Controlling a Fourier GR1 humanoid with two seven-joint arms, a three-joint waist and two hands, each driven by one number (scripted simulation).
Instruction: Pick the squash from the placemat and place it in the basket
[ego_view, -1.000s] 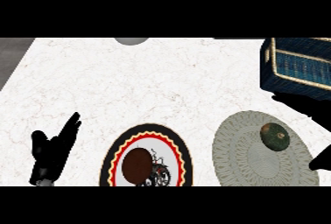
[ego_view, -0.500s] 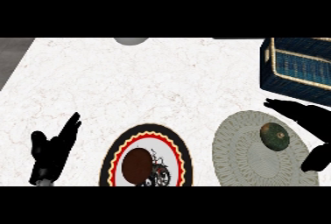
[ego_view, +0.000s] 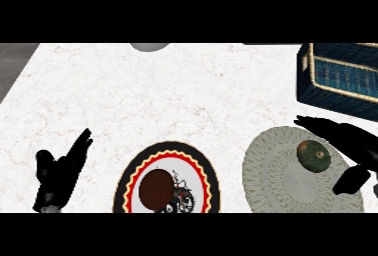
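Observation:
A dark green squash (ego_view: 314, 154) lies on the round grey-green placemat (ego_view: 284, 182) at the lower right. My right hand (ego_view: 347, 139) hovers just right of the squash, open, with its fingers stretched past the squash's far side and its thumb (ego_view: 351, 179) on the near side. The dark blue basket (ego_view: 341, 76) with pale rim stands at the upper right, beyond the placemat. My left hand (ego_view: 60, 172) rests open at the lower left, fingers pointing up.
A round plate (ego_view: 166, 182) with black, red and yellow rings and a pale centre sits at the bottom middle, with a brown round object on it. A grey round object (ego_view: 150, 47) peeks in at the counter's far edge. White marble counter (ego_view: 162, 95) stretches between them.
My right hand has come in from the right edge and moved left, so its fingers and thumb now flank the squash. The left hand and squash have not moved.

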